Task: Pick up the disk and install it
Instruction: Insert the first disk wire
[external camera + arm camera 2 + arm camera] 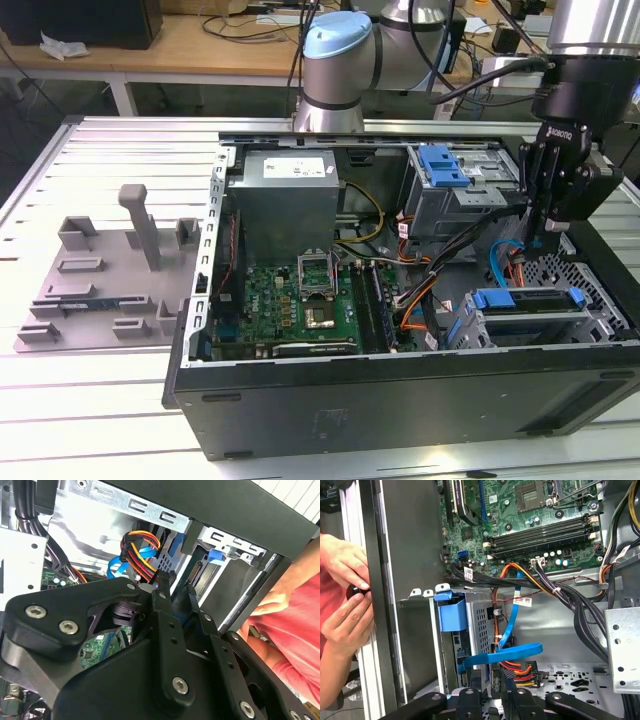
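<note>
A pale ribbed desk (100,420) carries an open black computer case (400,400), lying on its side. At 9 o'clock from it in the exterior view sits a grey fixture (90,290) with upright pegs. A wooden bench (200,45) strewn with cables runs across the room at 12 o'clock. The disk (528,310) lies in the drive cage at the case's 4 o'clock corner, its blue carrier showing. The gripper (543,228) hangs just above it, fingers (470,700) a little apart and holding nothing. A person's hands (342,615), in a red sleeve, rest at the case's edge in the first wrist view.
</note>
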